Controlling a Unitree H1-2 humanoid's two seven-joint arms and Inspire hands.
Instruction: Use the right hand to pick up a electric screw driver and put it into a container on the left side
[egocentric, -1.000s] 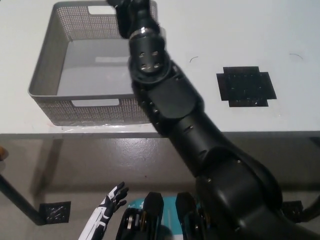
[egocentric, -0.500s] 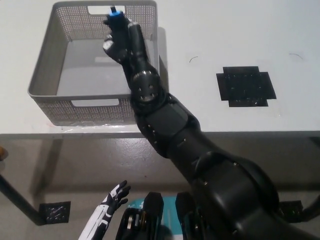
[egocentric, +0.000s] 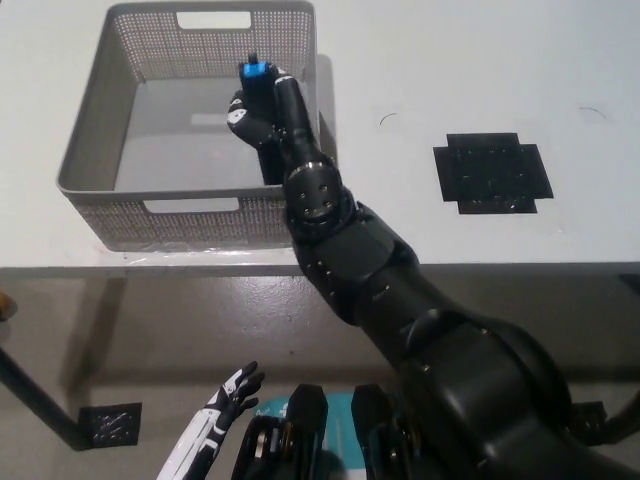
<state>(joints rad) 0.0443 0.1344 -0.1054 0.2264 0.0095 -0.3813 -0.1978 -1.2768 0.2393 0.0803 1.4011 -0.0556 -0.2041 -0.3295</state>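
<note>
**Right hand over the basket, screwdriver in grip**

Most of the screwdriver (egocentric: 254, 71) is hidden inside the black right hand (egocentric: 256, 105); only a blue end with a dark tip shows above the fingers (egocentric: 240, 116), which are closed around it. It is held above the inside of the grey perforated basket (egocentric: 120, 100), near its right wall. The basket is rectangular with slot handles and sits on a plain white counter (egocentric: 420, 60). A black cross-shaped patch (egocentric: 491, 172) lies well to the right. The white left hand (egocentric: 226, 400) rests low, fingers apart, holding nothing, over a grey floor (egocentric: 150, 320).
</note>
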